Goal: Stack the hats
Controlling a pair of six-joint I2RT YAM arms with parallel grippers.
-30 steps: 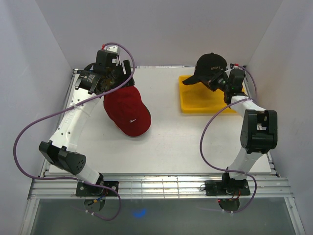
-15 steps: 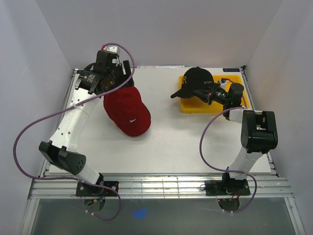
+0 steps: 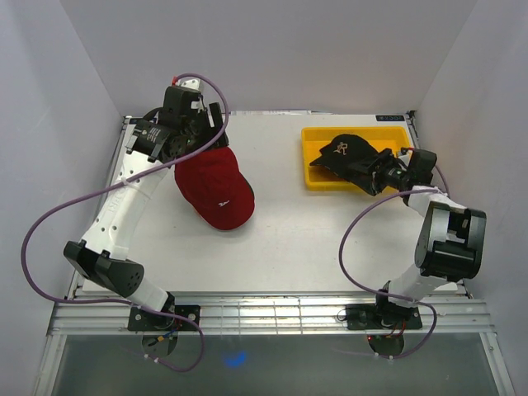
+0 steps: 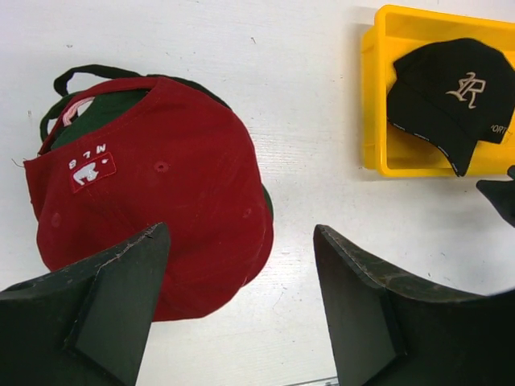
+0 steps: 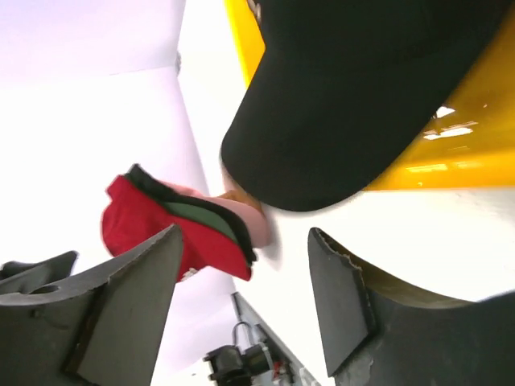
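A red hat tops a stack at the table's left; dark green, black and pink brims show under it in the right wrist view. My left gripper hovers open above the stack's far end, its fingers holding nothing. A black hat with a gold emblem lies in the yellow tray, its brim pointing left. My right gripper is open just beside that brim, gripping nothing.
White walls close in the table on three sides. The yellow tray sits at the back right. A metal rail runs along the near edge by the arm bases.
My right gripper lowered the black hat from above the tray into it and opened, letting the hat go. The left arm stayed nearly still.
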